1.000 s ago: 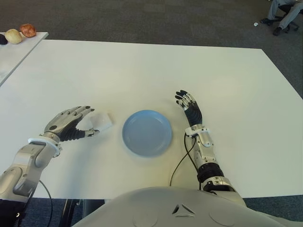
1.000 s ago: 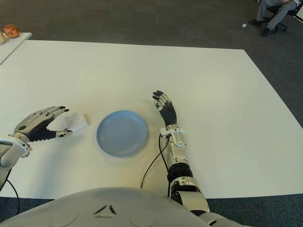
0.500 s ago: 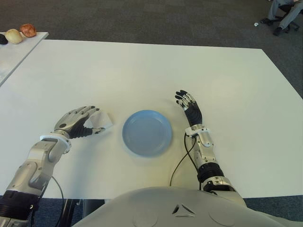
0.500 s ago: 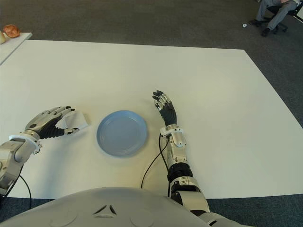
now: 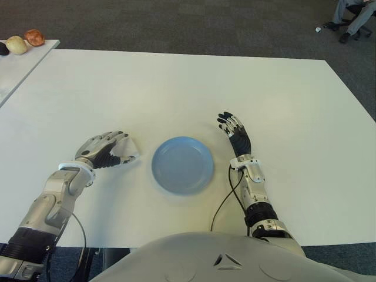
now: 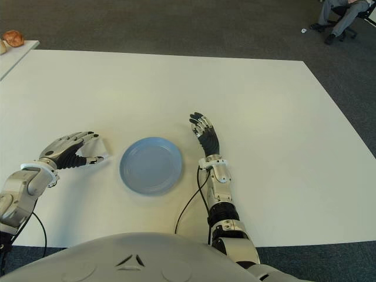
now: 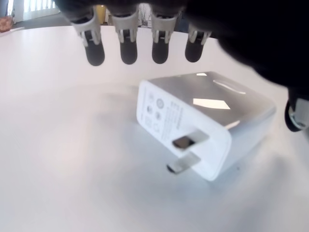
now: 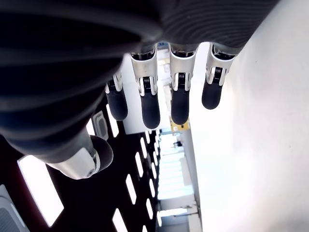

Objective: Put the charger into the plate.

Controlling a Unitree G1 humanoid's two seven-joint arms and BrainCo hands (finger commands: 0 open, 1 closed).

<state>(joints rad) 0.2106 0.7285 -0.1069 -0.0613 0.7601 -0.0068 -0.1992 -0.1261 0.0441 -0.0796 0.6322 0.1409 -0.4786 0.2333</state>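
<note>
The left hand [image 5: 104,150] arches over the small white plastic charger [image 7: 203,121] lying on the white desk [image 5: 176,88], fingers spread, not gripping yet. Round blue plate [image 5: 183,164] is just beside. Should close fingers & thumb on the long sides, w/o pushing it away. Right hand [image 5: 235,134] is open, beside the plate on its right.

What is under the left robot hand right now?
The white charger lies on the table under the open left robot hand, prongs visible, not gripped. The eye views show much of it between the fingers and thumb.
</note>
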